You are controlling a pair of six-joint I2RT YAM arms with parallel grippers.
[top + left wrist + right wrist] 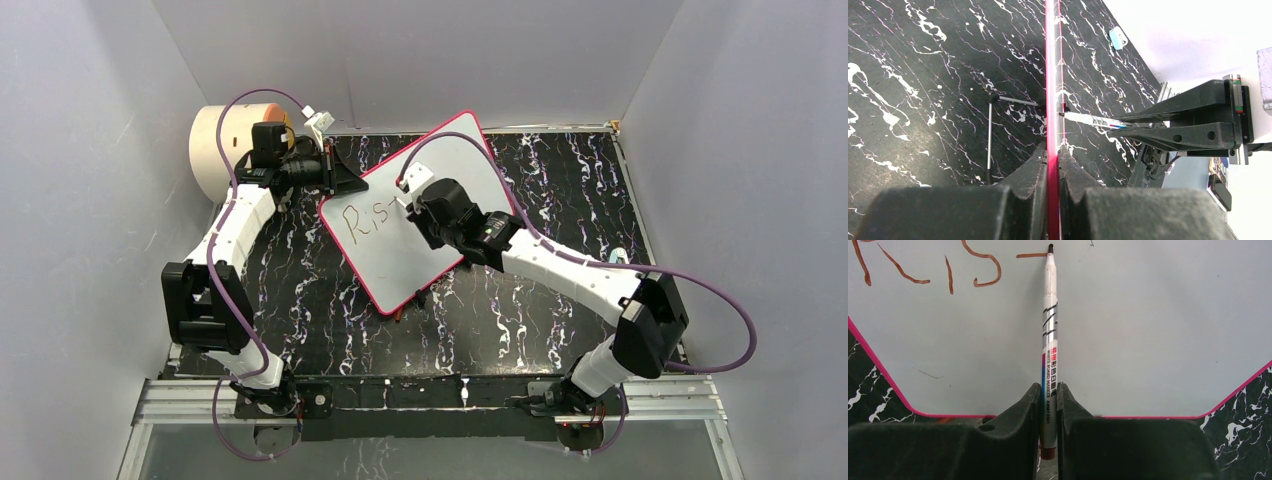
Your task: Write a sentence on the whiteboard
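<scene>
Right wrist view: the right gripper [1048, 392] clamps a slim white plastic marker [1049, 325] whose tip sits at upper centre; if the left gripper [1053, 150], pinching the pink-rimmed flat white whiteboard [1148, 340], slips, strokes may skew.

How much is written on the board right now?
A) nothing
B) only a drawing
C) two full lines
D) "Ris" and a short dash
D: on the whiteboard the writing reads "Ris", with a short stroke at the tip of the marker.

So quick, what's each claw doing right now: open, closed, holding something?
Left claw: closed, gripping the whiteboard by its edge.
Right claw: closed, holding the marker.
</scene>
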